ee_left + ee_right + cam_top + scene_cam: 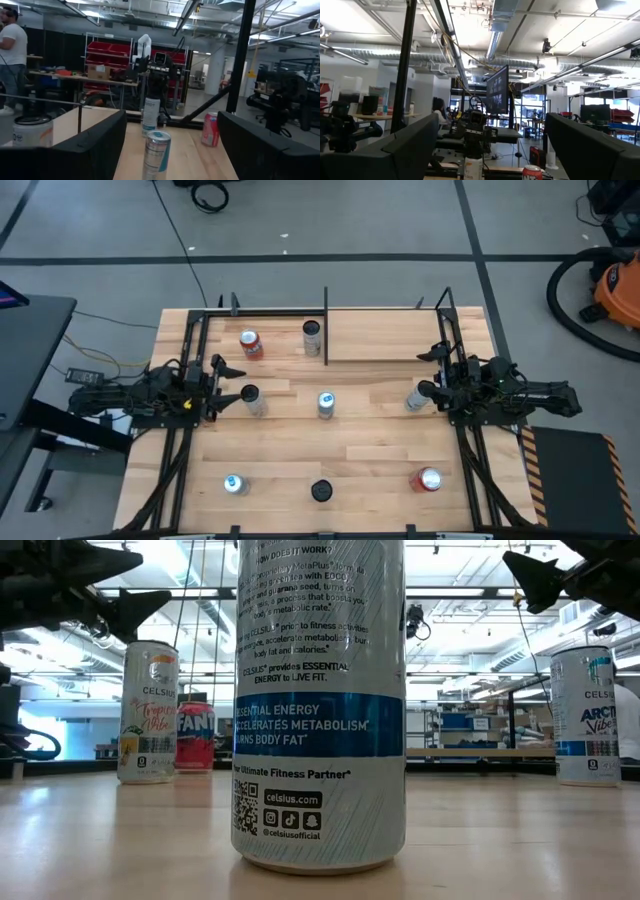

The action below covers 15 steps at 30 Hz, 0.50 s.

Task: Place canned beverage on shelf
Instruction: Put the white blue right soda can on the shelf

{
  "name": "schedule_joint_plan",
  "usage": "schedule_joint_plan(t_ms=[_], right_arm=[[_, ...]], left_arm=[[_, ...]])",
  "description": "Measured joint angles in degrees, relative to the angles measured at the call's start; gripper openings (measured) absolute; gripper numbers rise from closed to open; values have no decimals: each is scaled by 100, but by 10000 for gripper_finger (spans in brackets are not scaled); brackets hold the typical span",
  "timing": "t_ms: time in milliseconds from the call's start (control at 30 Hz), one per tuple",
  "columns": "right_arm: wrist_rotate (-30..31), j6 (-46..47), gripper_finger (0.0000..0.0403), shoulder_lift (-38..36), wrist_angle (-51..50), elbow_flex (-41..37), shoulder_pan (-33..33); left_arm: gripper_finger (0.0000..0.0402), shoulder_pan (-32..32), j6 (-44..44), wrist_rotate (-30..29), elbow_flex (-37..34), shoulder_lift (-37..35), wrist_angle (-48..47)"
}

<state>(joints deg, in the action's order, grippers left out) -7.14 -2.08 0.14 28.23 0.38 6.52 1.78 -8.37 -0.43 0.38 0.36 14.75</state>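
Note:
Several cans stand upright on the planked tabletop. The shelf (385, 335), a pale wood panel with black rods, is at the far right. My left gripper (231, 382) is open and empty at the table's left side, above and beside a Celsius can (252, 399), which the low view (148, 712) also shows. My right gripper (431, 370) is open and empty at the right side, above a pale blue can (418, 396), also in the low view (585, 715). A silver can (326, 404) stands mid-table, between the left fingers' line of sight (156, 154).
A red can (250, 343) and a dark-topped can (312, 335) stand at the far side, left of the shelf. Near the front edge stand a silver can (234, 484), a black-topped can (320, 491) and a red can (428, 479). A person (12, 55) stands beyond the table.

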Motion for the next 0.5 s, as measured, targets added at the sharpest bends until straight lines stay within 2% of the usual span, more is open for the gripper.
schedule_joint_plan(t_ms=[500], right_arm=[[0, 0, 375, 0, -1, -1, 0]], left_arm=[[314, 0, -403, -105, 0, 0, -137]])
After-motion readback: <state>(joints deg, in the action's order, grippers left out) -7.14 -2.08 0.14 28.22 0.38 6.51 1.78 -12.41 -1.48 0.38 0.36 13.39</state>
